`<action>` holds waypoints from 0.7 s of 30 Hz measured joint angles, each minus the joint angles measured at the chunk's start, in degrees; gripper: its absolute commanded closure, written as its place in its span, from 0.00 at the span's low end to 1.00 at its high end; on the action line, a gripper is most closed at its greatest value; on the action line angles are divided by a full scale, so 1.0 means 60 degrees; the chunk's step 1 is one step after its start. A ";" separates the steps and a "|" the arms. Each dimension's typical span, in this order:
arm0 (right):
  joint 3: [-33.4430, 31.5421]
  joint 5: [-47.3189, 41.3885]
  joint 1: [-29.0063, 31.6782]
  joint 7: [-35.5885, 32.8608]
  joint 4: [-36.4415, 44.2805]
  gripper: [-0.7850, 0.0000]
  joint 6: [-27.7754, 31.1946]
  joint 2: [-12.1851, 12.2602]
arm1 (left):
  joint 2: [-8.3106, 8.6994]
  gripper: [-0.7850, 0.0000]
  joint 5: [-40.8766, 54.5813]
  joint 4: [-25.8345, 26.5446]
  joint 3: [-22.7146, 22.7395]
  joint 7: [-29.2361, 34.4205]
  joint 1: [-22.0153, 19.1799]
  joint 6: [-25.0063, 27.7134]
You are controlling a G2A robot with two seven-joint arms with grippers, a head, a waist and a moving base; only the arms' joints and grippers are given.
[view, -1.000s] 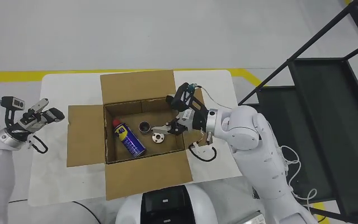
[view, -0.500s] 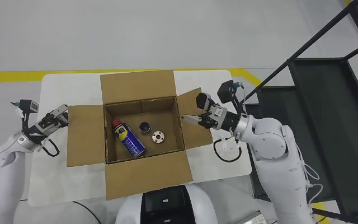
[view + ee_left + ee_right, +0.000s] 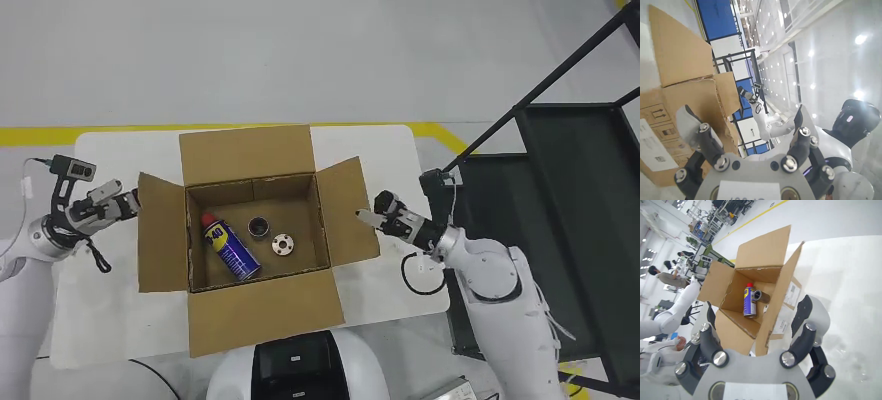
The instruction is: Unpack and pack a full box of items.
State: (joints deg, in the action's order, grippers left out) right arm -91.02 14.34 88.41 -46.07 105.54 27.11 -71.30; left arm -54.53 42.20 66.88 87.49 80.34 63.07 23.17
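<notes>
Indoors, a pale grey floor [image 3: 300, 60] crossed by a yellow line [image 3: 120, 131] stretched behind the work cell. A black metal staircase [image 3: 570, 180] stood off the robot's right side. A white table [image 3: 100, 310] carried the open cardboard box [image 3: 255, 187] at its middle. The far flap [image 3: 245, 155] and near flap [image 3: 265, 310] lay out flat, while the left flap [image 3: 162, 235] and right flap [image 3: 348, 215] stood raised at a slant.

Inside the box, a blue and yellow spray can [image 3: 229, 247] with a red cap lay on its side near the left wall. A small dark metal tin [image 3: 259, 227] sat near the middle of the box. A pale flanged disc [image 3: 283, 244] lay just beside it on the robot's side.

The left gripper [image 3: 125, 202] hovered just outside the left flap's outer edge, fingers spread wide and holding nothing. Whether it touched the cardboard could not be made out. The right gripper [image 3: 368, 217] hung at the right flap's outer edge, likewise wide and empty.

A second before, the right gripper had been down inside the box above the flanged disc. It had since pulled back out past the right flap, which had swung up and outward. The left gripper had closed in from the table's left edge. The left flap, earlier flat on the table, had tipped upward. The can, tin and disc had not moved.
</notes>
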 measured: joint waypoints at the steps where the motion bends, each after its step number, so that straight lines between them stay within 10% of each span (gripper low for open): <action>1: 0.0173 -0.0270 -0.0129 -0.0119 -0.0160 0.00 0.0246 0.0002 | -0.0033 0.00 -0.0081 -0.0001 -0.0178 -0.0052 -0.0099 -0.0033; 7: 0.1223 -0.1522 -0.1029 -0.0893 -0.0794 0.00 0.1543 0.0027 | -0.0225 0.00 -0.0653 -0.0190 -0.1193 -0.0385 -0.0728 -0.0064; 21: 0.4516 -0.1253 -0.3834 -0.2153 -0.2839 0.00 0.0348 -0.0228 | -0.0301 0.00 -0.2506 -0.0473 -0.1994 -0.0796 -0.1380 0.0444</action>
State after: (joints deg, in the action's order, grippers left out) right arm -63.92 6.82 65.41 -58.99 88.50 29.20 -72.67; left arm -56.34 27.17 64.04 75.52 75.57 54.79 25.83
